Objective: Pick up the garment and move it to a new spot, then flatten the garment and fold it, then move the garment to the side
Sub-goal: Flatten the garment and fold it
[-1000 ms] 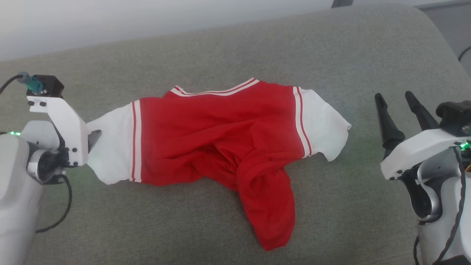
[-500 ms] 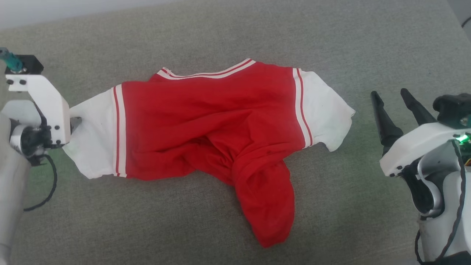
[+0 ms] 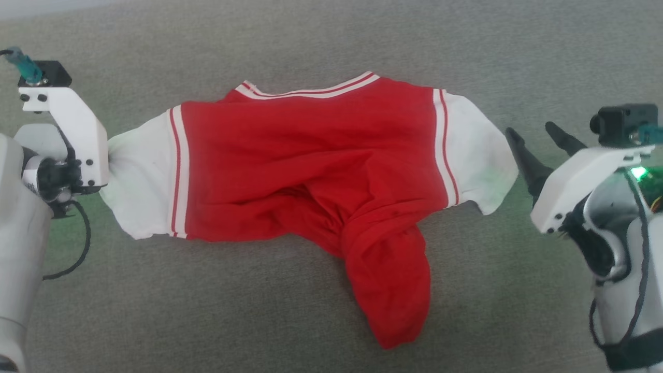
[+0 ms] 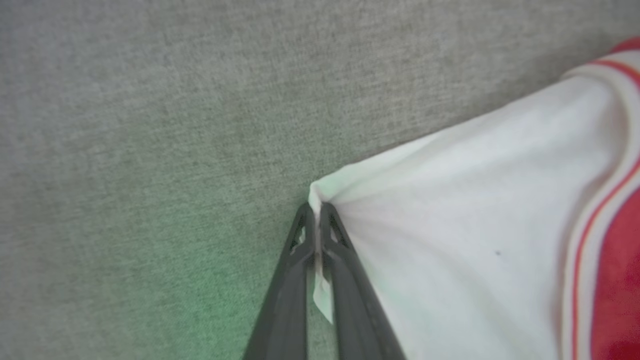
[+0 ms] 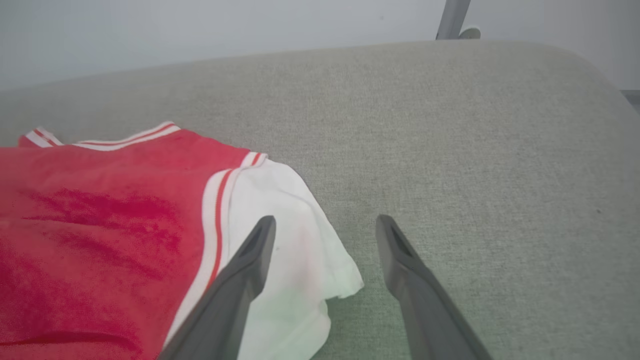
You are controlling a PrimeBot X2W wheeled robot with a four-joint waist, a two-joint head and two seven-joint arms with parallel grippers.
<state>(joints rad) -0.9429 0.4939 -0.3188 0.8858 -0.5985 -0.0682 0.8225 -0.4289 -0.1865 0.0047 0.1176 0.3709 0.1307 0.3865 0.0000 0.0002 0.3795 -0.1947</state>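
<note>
Left wrist view: left claw [image 4: 316,209] clamps the garment [image 4: 450,200] by its white corner; right claw [image 5: 325,221], gaping empty, probably should grasp the opposite corner.

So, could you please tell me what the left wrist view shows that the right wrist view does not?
Left wrist view: the left gripper shut on a pinched white corner of the garment. Right wrist view: the right gripper open by the opposite white panel, the striped trim along the far edge, and a pale wall behind. Both share the garment's red-and-white fabric lying on the grey cushion.
</note>
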